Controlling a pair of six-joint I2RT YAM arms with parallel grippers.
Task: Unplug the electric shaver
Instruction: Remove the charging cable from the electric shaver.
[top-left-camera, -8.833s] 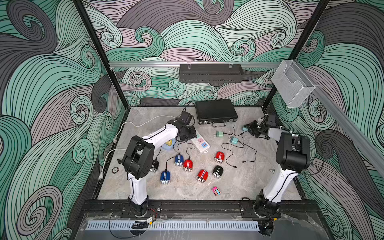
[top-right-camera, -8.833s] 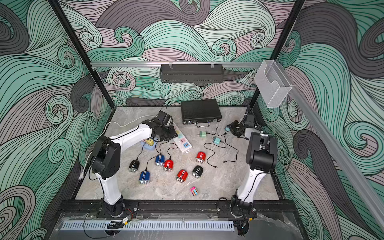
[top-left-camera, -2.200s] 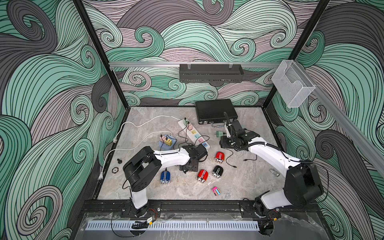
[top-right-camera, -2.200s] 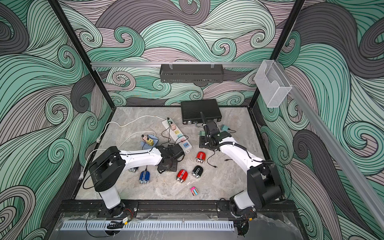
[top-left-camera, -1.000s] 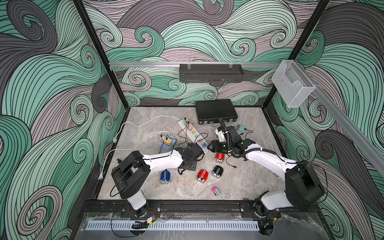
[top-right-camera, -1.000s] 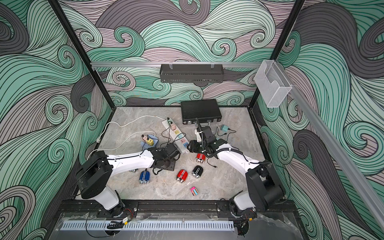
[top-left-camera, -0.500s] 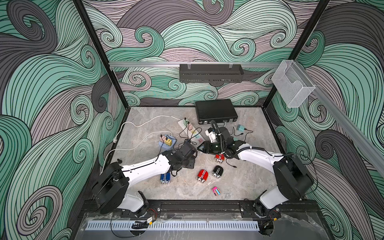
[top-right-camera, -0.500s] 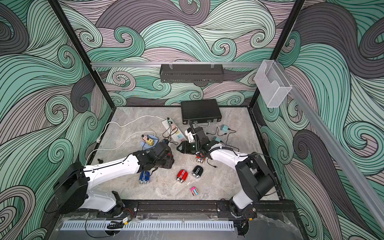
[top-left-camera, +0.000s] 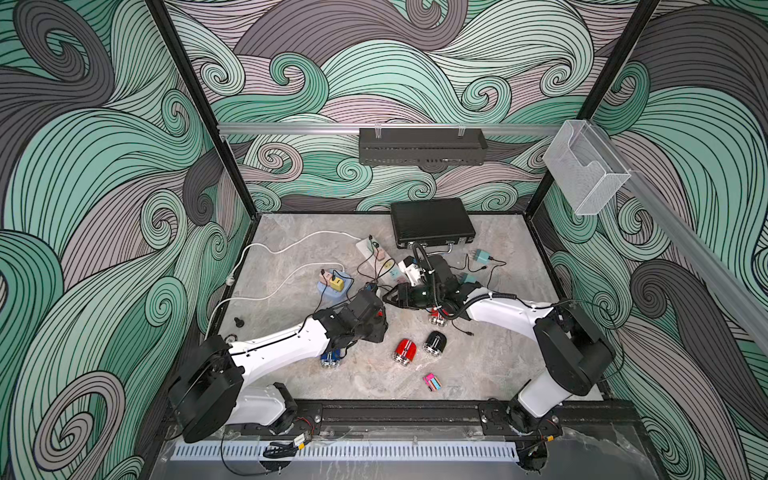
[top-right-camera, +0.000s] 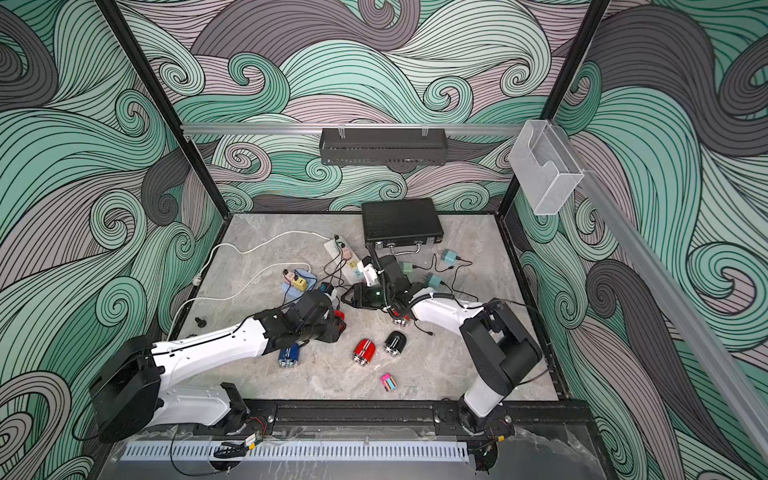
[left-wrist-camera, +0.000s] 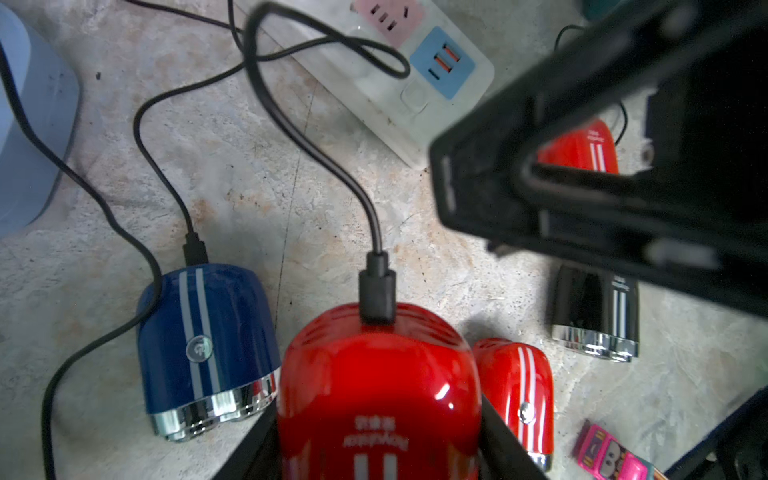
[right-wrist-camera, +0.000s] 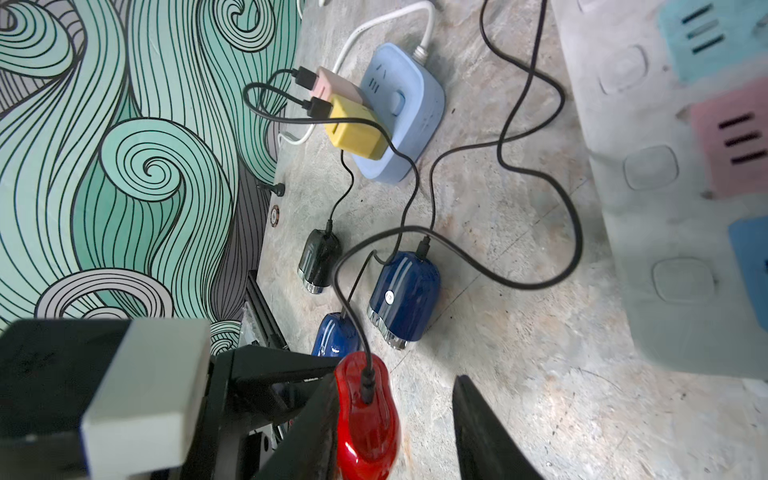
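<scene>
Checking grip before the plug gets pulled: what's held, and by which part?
Left gripper clamps the red shaver by its two sides; right gripper holds nothing yet.

Grey marbled stone-look bench (top-left-camera: 498, 365). Black ribbed hard case (top-left-camera: 432, 222) flat at the back edge. White power strip with coloured sockets (left-wrist-camera: 374, 95) just in front of it, angled. Pale blue rounded socket block (top-left-camera: 332, 293) further left, yellow and pink adapters plugged in. Glossy red striped shaver (top-left-camera: 404, 350) and glossy black shaver (top-left-camera: 434, 343) side by side near front; dark blue shaver (top-right-camera: 289, 355) further left. Small pink toy car (top-left-camera: 432, 381) near front edge. Teal plug adapter (top-left-camera: 481, 257) front-right of case.
</scene>
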